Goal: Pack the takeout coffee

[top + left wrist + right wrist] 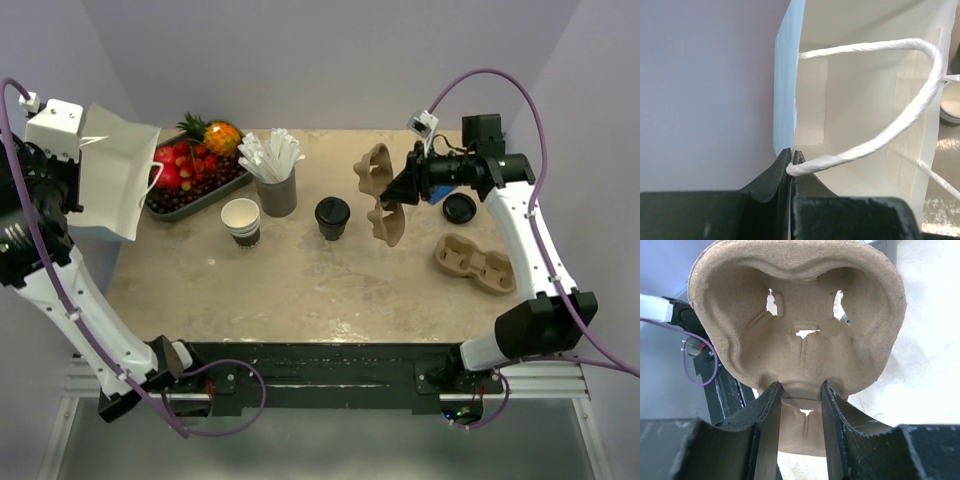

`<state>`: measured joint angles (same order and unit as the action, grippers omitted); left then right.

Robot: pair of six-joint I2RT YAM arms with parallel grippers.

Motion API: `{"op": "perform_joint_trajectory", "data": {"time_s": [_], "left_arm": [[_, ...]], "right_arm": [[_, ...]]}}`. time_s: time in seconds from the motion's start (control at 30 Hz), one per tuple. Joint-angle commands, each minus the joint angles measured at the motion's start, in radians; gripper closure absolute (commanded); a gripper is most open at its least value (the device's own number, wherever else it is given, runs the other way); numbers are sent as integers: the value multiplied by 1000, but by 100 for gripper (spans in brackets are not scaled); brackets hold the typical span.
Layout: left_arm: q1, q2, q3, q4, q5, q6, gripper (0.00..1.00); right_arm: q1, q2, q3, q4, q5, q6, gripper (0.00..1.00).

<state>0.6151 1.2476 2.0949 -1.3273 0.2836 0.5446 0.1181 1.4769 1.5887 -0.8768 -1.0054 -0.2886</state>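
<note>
The takeout coffee (332, 217), a dark cup with a black lid, stands upright on the table's middle, with neither gripper touching it. My left gripper (82, 142) is shut on the wall of a white paper bag (112, 178) held up off the table's left edge. In the left wrist view the fingers (774, 175) pinch the bag's rim (785, 100) where the white cord handle (840, 158) is fixed. My right gripper (405, 185) is shut on a brown pulp cup carrier (383, 195), tilted on edge above the table right of the coffee. In the right wrist view the jaws clamp the carrier's centre ridge (800, 397).
A stack of lidless cups (241, 221) and a grey cup of white sticks (274, 178) stand left of the coffee. A tray of fruit (195, 170) sits at the back left. A second carrier (474, 262) and a loose black lid (460, 208) lie at the right.
</note>
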Motion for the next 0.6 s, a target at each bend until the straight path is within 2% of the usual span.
{"op": "perform_joint_trajectory", "data": {"time_s": [0.0,0.03,0.1,0.13,0.23,0.33,0.43,0.47,0.5,0.53,0.57], "left_arm": [[8,-39,108,13,282,64,100],[9,-43,128,13,396,75,100],[8,-51,148,52,495,48,100],[8,-53,174,65,590,37,100],[8,-51,188,128,768,-6,100],[8,-56,163,247,921,-112,100],[9,-72,81,474,1024,-303,100],[8,-79,54,622,1046,-410,100],[9,-83,25,708,1066,-470,100],[8,-94,-34,794,1101,-609,100],[8,-99,-68,988,1118,-685,100]], "right_arm": [[3,-76,4,47,7,31,100],[0,-95,4,67,23,49,100],[-8,-116,-2,114,57,116,100],[-21,-130,1,160,68,135,100],[-47,-164,34,220,135,187,100],[-77,-178,88,237,191,219,100],[-89,-188,132,243,252,243,100],[-92,-191,142,243,266,246,100],[-94,-193,152,243,280,253,100],[-98,-196,169,243,297,255,100],[-100,-196,177,242,306,258,100]]}}
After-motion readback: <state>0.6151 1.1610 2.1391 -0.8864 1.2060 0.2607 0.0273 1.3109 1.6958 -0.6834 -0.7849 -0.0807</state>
